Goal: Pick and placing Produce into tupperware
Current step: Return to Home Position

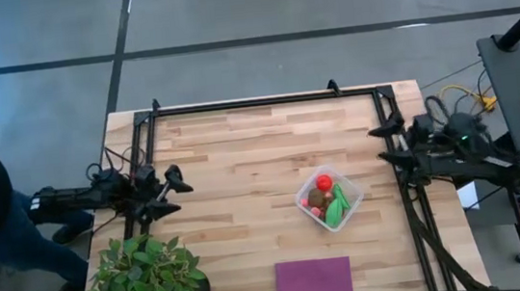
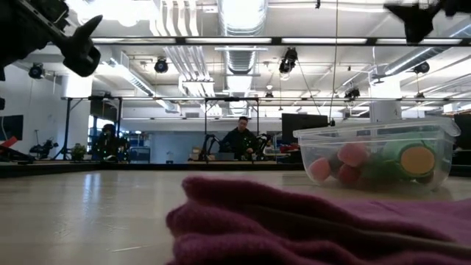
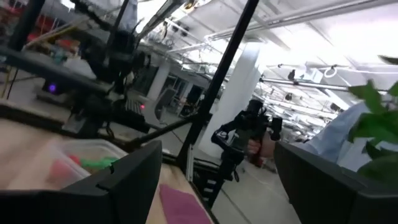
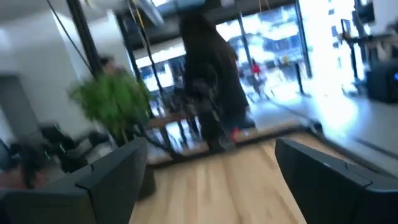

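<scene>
Wooden table (image 1: 241,147); produce (image 1: 324,183) inside tupperware (image 1: 355,195).

**Wood, Clear Plastic and Cloth Being Shown**

The table (image 1: 243,167) is being shown as pale planked wood, smooth with a faint sheen. The tupperware (image 2: 372,143) is being seen as clear, glossy plastic, and the produce (image 1: 334,203) inside it as smooth, plastic-looking pieces. The purple cloth (image 1: 313,280) is being presented as soft, matt, wrinkled fabric. The frame (image 1: 265,100) round the table is being shown as matt black metal.
</scene>
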`<state>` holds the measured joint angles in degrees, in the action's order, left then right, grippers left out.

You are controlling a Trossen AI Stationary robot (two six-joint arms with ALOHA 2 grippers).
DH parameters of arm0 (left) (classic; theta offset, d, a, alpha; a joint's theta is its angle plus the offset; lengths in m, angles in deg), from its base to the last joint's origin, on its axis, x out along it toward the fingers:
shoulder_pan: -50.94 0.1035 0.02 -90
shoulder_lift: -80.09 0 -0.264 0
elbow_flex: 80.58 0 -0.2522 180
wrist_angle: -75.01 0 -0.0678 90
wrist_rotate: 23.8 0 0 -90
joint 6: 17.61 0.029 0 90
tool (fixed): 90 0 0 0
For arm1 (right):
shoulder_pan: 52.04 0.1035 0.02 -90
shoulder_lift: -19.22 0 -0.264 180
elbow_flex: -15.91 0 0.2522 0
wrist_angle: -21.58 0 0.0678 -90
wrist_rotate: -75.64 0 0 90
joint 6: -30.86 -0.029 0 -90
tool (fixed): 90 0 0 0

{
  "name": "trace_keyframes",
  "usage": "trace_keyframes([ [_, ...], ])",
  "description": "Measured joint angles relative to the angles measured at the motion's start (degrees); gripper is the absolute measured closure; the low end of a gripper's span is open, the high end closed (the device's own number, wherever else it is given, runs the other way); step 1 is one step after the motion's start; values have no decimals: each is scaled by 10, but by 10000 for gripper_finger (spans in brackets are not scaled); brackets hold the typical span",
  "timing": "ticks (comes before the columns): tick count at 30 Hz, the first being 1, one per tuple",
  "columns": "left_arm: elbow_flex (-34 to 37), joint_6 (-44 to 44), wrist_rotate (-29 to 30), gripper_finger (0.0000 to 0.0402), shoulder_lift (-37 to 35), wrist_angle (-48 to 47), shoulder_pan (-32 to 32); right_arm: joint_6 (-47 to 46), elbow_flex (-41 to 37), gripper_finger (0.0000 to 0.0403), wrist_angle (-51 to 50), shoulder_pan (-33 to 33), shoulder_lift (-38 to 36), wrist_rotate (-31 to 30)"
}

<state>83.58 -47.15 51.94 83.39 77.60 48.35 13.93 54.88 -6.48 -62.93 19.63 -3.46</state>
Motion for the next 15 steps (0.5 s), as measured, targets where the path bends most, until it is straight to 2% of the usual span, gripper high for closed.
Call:
trace_keyframes([
  [10, 0, 14, -18, 107, -17, -50, 0, 14, -80, 57, 112, 0, -5, 48],
  [15, 1, 14, -19, 107, -1, -50, 1, 15, -110, 57, 100, 0, -4, 60],
])
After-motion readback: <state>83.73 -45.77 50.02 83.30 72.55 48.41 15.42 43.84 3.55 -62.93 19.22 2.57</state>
